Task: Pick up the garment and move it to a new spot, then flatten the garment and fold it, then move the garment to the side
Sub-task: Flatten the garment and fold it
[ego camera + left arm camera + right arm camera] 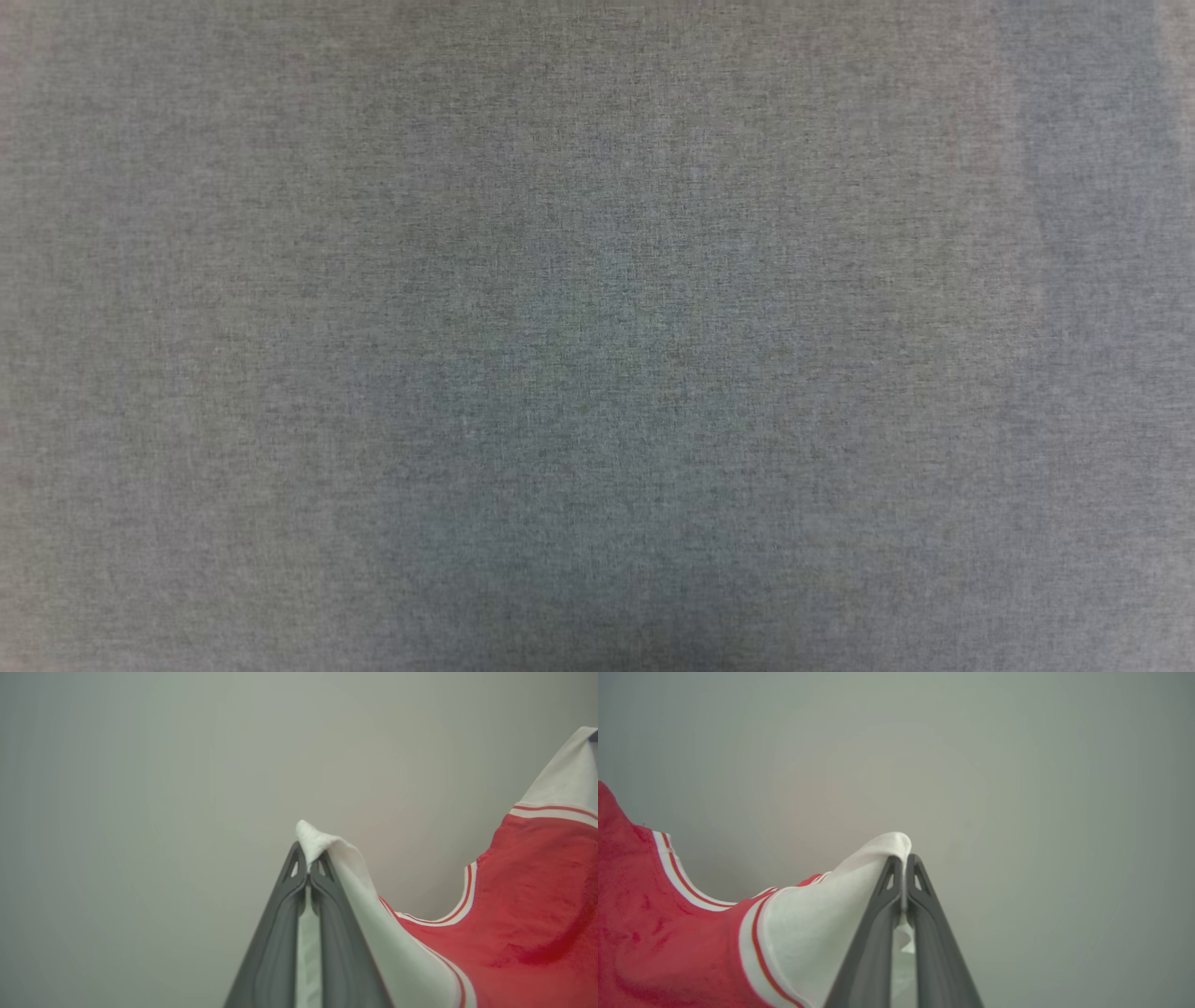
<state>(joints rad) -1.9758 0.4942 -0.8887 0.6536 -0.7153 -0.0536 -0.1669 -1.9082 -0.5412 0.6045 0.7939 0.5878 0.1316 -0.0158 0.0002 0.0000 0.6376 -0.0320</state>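
Observation:
The garment (528, 914) is a red shirt with white sleeves and red-and-white striped trim. In the left wrist view my left gripper (307, 868) is shut on a pinch of its white sleeve cloth, and the red body hangs off to the right with the curved collar trim showing. In the right wrist view my right gripper (903, 870) is shut on the other white sleeve, and the garment (654, 933) spreads away to the left. The shirt stretches between the two grippers, above a plain grey surface.
The head view shows a grey woven tabletop (597, 336) up close, with faint shadows across it. Behind the fingers in both wrist views lies a plain pale grey surface (140, 812).

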